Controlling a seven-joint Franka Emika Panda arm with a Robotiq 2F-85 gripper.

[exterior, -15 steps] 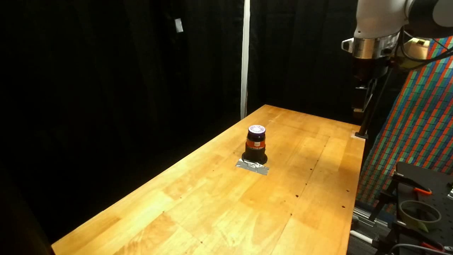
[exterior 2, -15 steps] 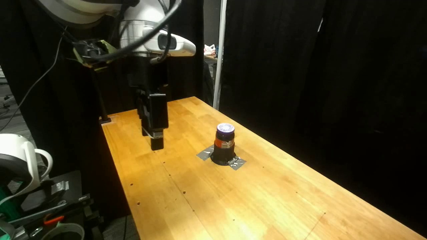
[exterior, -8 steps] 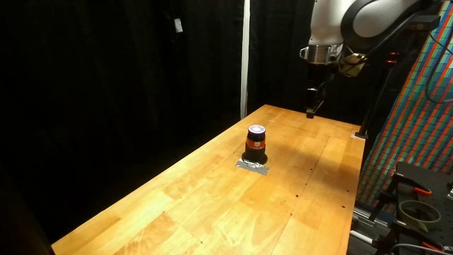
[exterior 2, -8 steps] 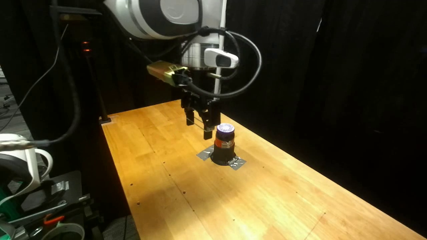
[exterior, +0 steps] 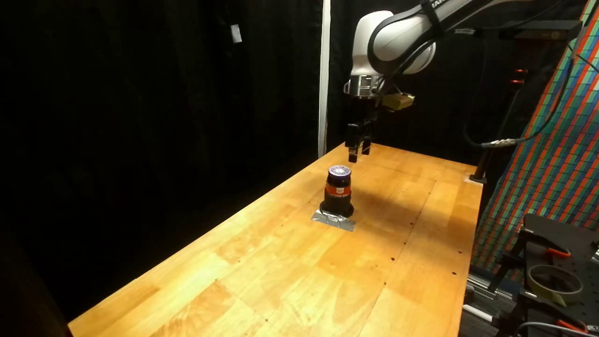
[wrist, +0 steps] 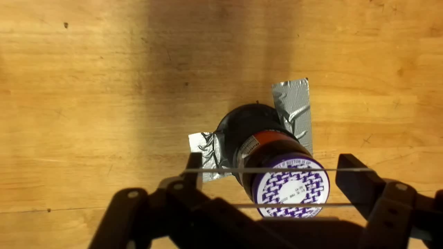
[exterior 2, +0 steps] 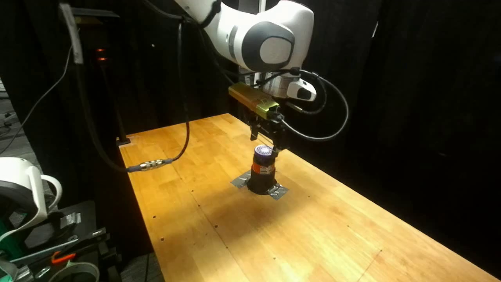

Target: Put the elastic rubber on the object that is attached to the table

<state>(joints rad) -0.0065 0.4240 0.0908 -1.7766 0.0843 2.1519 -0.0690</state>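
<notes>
A jar with a purple-white lid (wrist: 292, 190) stands upright in a black holder (exterior: 337, 205), held to the wooden table by silver tape (wrist: 294, 107). The jar (exterior 2: 263, 167) shows in both exterior views. My gripper (wrist: 271, 164) is open and points down above the jar, apart from it as far as I can tell. A thin pale elastic band (wrist: 242, 170) is stretched around the two fingers; its two strands cross in front of the lid in the wrist view. In an exterior view the gripper (exterior: 359, 155) appears just above and behind the lid.
The wooden table (exterior: 299, 276) ends at black curtains along its long side. A dark post (exterior 2: 121, 117) stands at its far corner. A cart (exterior: 580, 243) with a tape roll (exterior: 554, 284) is beside the table. The arm's cable (exterior 2: 150, 165) hangs low over it.
The arm has swung from the table's far side toward the jar, and the gripper has turned and come over it. The band stays stretched on the fingers. The jar has not moved.
</notes>
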